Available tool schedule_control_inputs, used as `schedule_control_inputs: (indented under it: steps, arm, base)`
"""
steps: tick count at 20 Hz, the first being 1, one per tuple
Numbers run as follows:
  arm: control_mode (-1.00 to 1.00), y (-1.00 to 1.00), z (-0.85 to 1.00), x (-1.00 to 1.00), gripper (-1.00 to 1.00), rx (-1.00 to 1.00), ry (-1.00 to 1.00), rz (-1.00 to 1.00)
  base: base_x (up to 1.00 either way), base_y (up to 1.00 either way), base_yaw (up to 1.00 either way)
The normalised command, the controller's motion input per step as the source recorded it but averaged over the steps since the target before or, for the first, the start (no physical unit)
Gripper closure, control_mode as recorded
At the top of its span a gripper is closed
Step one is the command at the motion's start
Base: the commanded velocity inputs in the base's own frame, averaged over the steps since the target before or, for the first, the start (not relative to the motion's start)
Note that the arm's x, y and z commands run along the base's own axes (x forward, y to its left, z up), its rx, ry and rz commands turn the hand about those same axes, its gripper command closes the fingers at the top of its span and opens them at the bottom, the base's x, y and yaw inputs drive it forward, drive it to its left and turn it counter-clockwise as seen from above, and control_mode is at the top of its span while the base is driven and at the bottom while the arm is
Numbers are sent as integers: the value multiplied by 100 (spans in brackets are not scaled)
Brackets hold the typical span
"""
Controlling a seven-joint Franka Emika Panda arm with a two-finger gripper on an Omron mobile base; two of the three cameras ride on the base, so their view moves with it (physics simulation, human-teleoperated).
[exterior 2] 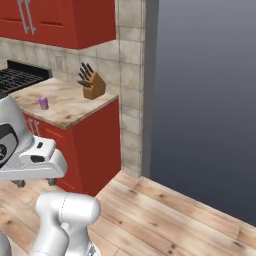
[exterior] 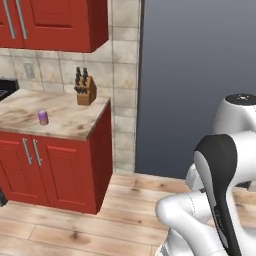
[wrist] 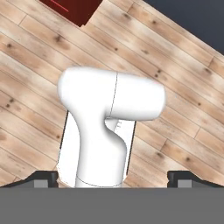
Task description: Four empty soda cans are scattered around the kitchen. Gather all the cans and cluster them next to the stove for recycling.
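A purple soda can (exterior: 43, 117) (exterior 2: 44, 103) stands upright on the beige marble counter (exterior: 70, 122) (exterior 2: 70, 107), a little right of the black stove (exterior: 6, 90) (exterior 2: 17, 77). My gripper (wrist: 113, 177) (exterior 2: 35, 182) is folded back over the robot's own body, well away from the counter and pointing down at the wood floor. Its two dark fingertips (wrist: 43, 177) stand far apart with nothing between them, so it is open.
A wooden knife block (exterior: 86, 90) (exterior 2: 94, 84) sits at the counter's back right corner. Red cabinets (exterior: 55, 165) run under the counter and above it. A tiled pillar (exterior: 125, 85) and a dark grey wall (exterior: 200, 75) close the right side. Wood plank floor (exterior 2: 175, 220) lies ahead.
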Motion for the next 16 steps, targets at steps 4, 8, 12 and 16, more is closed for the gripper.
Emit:
schedule_control_inputs:
  steps: [4,8,12,16]
  arm:
    - [100,0,0,0,-100,0,0,0]
    - [100,0,0,0,-100,0,0,0]
    - [100,0,0,0,-100,0,0,0]
    - [100,0,0,0,-100,0,0,0]
  base:
    - [46,87,-5]
    - [46,85,-6]
    - [44,88,-6]
    - [43,87,-7]
